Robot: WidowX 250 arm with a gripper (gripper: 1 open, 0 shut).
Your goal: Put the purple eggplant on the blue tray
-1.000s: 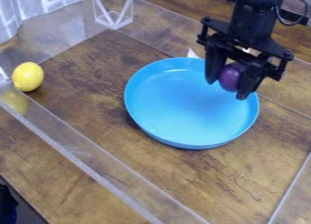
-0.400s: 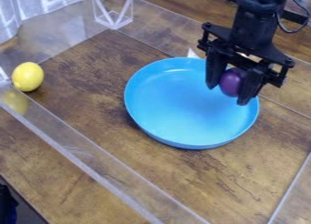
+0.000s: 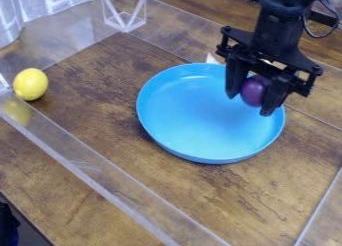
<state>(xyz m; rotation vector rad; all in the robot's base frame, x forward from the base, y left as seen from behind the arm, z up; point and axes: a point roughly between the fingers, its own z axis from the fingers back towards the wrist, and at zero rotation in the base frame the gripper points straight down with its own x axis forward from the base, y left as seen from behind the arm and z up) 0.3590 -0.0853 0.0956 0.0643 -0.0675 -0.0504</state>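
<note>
The purple eggplant (image 3: 254, 89) shows as a glossy purple lump between the black fingers of my gripper (image 3: 255, 93), which is shut on it. The gripper points straight down over the right part of the blue tray (image 3: 187, 115), a large round shallow dish with a raised rim on the wooden table. The eggplant hangs just above the tray's floor; the fingers hide most of it, so its stem end does not show.
A round yellow lemon (image 3: 30, 84) lies at the far left of the table. A clear plastic wall (image 3: 80, 30) runs along the left and back edges, with a clear triangular bracket (image 3: 127, 12) at the back.
</note>
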